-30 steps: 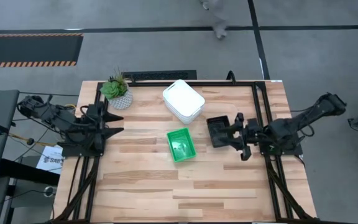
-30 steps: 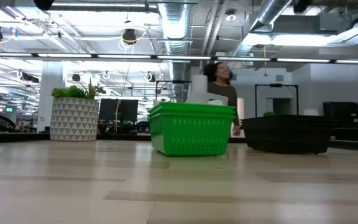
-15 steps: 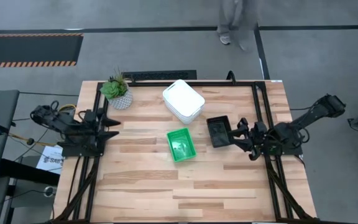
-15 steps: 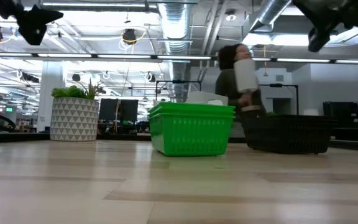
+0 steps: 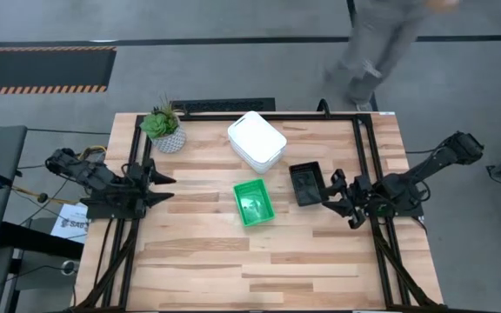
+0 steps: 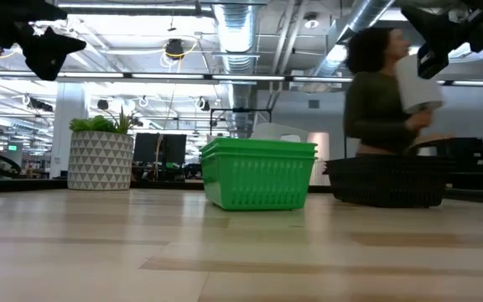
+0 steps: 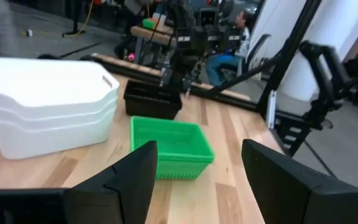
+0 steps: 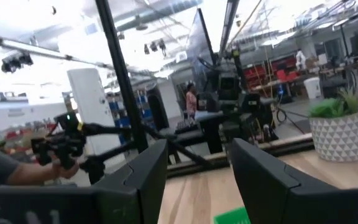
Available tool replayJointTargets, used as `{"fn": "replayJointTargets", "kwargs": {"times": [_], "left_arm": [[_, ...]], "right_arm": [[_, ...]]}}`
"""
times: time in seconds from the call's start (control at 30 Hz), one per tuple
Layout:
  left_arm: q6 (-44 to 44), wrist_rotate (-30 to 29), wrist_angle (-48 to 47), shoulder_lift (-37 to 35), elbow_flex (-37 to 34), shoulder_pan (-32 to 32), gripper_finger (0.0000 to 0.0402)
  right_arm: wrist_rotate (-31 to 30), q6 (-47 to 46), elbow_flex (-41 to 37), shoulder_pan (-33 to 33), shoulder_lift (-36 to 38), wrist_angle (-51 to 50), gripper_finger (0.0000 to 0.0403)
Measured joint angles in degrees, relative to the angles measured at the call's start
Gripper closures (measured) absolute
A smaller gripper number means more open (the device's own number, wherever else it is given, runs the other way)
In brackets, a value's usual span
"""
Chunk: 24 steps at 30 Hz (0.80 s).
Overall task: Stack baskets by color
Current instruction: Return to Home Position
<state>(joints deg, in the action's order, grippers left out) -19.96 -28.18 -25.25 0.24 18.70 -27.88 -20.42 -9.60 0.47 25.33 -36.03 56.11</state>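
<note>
High view, table [image 5: 233,261]: pale wood planks laid in strips, with black frame rails down both sides.
High view, white baskets [image 5: 257,140]: a smooth nested stack with rounded corners, at the far middle, turned at an angle.
High view, green baskets [image 5: 252,203]: a bright, glossy stack at the table's centre, apart from the white one.
High view, black baskets [image 5: 306,184]: a dark rectangular stack just right of the green.
High view, potted plant [image 5: 163,129]: spiky leaves in a patterned pot near the far left corner.
High view, left gripper [image 5: 162,189]: over the left rail, fingers spread, empty.
High view, right gripper [image 5: 339,198]: just right of the black stack, not touching it, fingers parted, empty.
High view, person [image 5: 377,43]: blurred, on the grey floor beyond the table.
Low view, stacks: the green one's ribbed walls and layered rims face me. The black one sits to its right with perforated sides. A white rim peeks up behind the green.
Low view, grippers: both hang high, left at the upper left, right at the upper right.
Low view, room: a person carries a white roll [image 6: 416,84] behind the black stack.
Left wrist view: three white rims are nested. The green stack lies between the wide-apart fingers [image 7: 129,180].
Right wrist view: blunt dark fingers [image 8: 263,174] stand apart. The plant's triangle-patterned pot sits beyond them, and a green corner shows at the edge.
</note>
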Motion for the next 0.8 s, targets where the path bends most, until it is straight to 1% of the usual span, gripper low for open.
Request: {"fn": "replayJointTargets", "kwargs": {"times": [0.17, 0.3, 0.47, 0.8], "left_arm": [[-0.3, -0.2, 3.1, 0.0, -3.5, 0.0, 0.0178], [-0.3, -0.2, 5.9, -0.1, -6.4, 0.0, 0.0178], [-1.0, -0.9, 5.9, 0.0, -8.8, 0.0, 0.0178], [-0.9, -2.3, 5.3, 0.0, -10.7, 0.0, 0.0178]], "right_arm": [[0.5, -0.9, 0.0, 0.0, -0.2, -3.5, 0.02], [2.6, 0.3, 0.0, 0.0, -1.3, -4.2, 0.0198], [4.1, 0.2, -0.1, 0.0, -3.3, -6.2, 0.0197], [4.1, -0.4, -0.1, 0.0, -7.8, -6.8, 0.0193]]}}
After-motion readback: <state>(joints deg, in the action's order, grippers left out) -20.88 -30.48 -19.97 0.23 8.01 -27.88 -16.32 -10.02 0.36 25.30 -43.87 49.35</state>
